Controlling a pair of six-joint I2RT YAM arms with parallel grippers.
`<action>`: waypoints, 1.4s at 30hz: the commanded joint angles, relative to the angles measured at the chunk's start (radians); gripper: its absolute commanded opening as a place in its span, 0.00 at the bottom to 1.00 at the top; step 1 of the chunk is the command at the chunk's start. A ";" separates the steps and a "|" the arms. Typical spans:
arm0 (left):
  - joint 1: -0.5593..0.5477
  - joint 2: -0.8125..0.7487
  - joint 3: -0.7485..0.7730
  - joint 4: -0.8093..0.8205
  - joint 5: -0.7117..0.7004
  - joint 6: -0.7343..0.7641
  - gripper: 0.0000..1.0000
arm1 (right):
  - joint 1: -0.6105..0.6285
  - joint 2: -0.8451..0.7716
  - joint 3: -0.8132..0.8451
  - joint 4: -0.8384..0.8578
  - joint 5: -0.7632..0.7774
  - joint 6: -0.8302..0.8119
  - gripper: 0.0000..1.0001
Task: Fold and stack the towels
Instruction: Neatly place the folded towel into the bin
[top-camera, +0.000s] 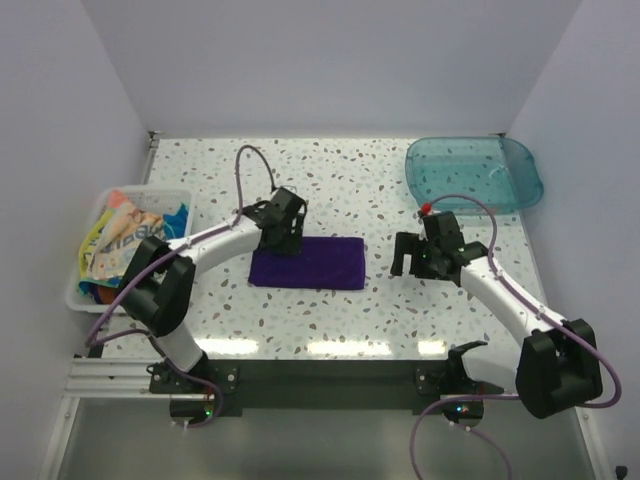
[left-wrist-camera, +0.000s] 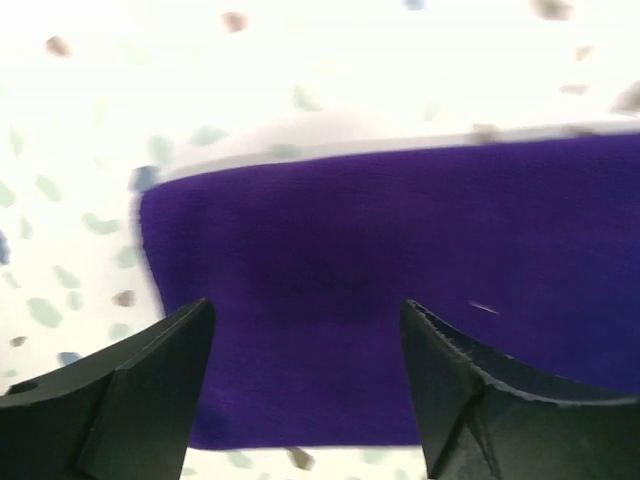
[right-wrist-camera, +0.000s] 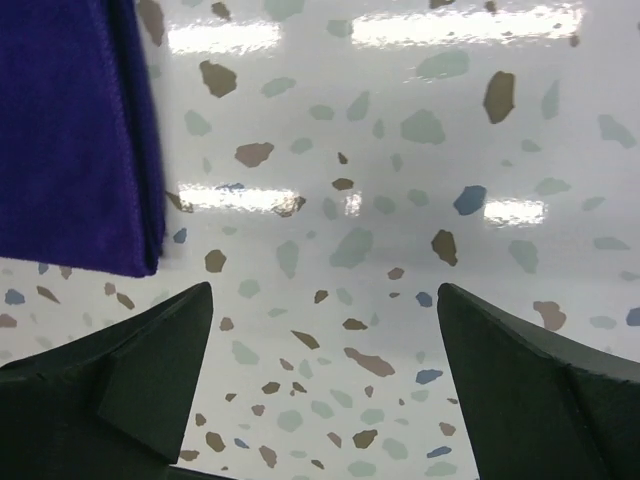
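A deep purple towel (top-camera: 310, 262) lies folded into a flat rectangle in the middle of the table. My left gripper (top-camera: 283, 240) hovers over its left end, open, with nothing between the jaws; the left wrist view shows purple cloth (left-wrist-camera: 400, 260) beneath the fingers (left-wrist-camera: 150, 390). To the right of the towel, my right gripper (top-camera: 412, 262) stands open and empty above bare tabletop. In the right wrist view the towel's folded edge (right-wrist-camera: 80, 140) sits at the upper left, apart from the fingers (right-wrist-camera: 140, 380). More towels (top-camera: 125, 240), yellow, orange and blue, fill a bin at the left.
A white bin (top-camera: 90, 300) stands at the table's left edge. A translucent teal tub (top-camera: 475, 172) sits at the back right. White walls close in the table on three sides. Speckled tabletop (top-camera: 330, 190) surrounds the purple towel.
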 joint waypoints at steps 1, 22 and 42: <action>-0.140 -0.064 0.102 -0.028 -0.022 0.036 0.80 | -0.054 -0.023 0.031 -0.028 0.037 0.021 0.99; -0.541 0.389 0.496 -0.009 -0.108 0.098 0.54 | -0.250 0.022 -0.087 0.044 -0.075 0.105 0.99; -0.526 0.326 0.304 0.107 -0.041 0.050 0.00 | -0.246 0.049 -0.162 0.286 -0.329 0.286 0.99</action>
